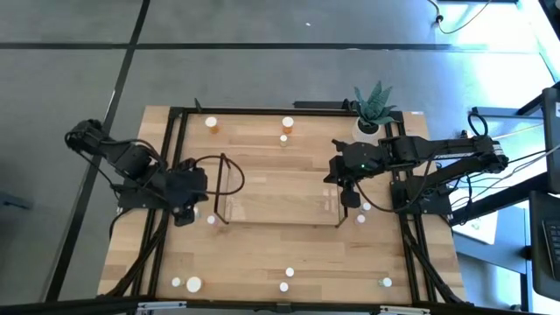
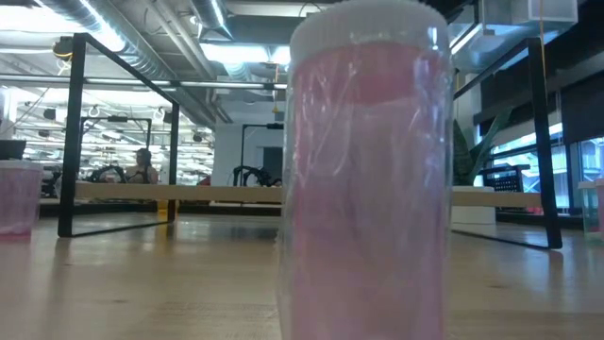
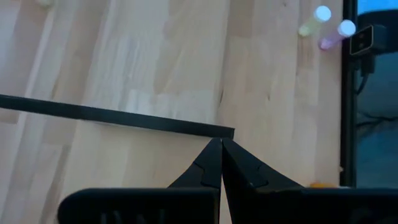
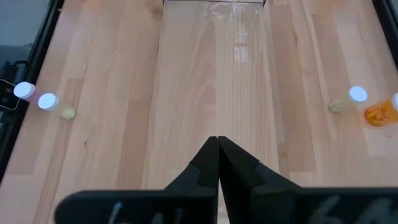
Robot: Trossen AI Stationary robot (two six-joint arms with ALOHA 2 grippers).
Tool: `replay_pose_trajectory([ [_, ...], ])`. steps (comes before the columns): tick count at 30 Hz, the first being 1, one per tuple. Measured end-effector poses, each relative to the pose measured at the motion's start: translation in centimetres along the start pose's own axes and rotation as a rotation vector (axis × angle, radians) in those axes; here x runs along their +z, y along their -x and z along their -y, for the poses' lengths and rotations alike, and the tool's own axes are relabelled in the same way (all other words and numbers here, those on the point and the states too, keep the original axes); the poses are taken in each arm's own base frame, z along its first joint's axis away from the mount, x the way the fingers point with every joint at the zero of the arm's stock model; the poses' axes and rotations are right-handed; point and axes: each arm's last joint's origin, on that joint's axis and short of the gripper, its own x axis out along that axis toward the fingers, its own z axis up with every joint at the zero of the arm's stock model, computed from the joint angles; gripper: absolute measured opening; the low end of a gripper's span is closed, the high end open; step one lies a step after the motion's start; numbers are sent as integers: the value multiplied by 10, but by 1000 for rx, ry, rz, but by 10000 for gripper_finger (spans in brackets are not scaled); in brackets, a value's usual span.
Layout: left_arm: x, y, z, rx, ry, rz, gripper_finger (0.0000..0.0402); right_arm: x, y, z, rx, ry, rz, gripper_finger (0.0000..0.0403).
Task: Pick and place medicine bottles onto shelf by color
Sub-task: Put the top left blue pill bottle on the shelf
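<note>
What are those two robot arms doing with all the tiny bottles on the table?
Right now they are not holding anything. The left gripper is shut and sits by the left end of the wooden shelf in the middle of the wooden table. The right gripper is shut too, at the shelf's right end. The little medicine bottles are scattered around the table edges, and none is on the shelf that I can see. A pink bottle stands right in front of the low camera.
</note>
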Motion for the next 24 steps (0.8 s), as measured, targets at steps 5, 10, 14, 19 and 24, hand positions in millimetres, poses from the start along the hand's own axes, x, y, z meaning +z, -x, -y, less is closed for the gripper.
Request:
replay_pose_trajectory([
  [5,-4,2,6,17,14,30,4,0,0,0,0,0,0,10],
  [10,-8,4,8,48,38,52,4,0,0,0,0,0,-1,10],
  [14,-10,4,9,54,31,49,8,0,0,0,0,0,-1,10],
  [19,-9,3,10,63,29,56,37,0,0,0,0,0,-1,10],
  [24,-9,3,10,63,27,56,83,0,0,0,0,0,-1,10],
])
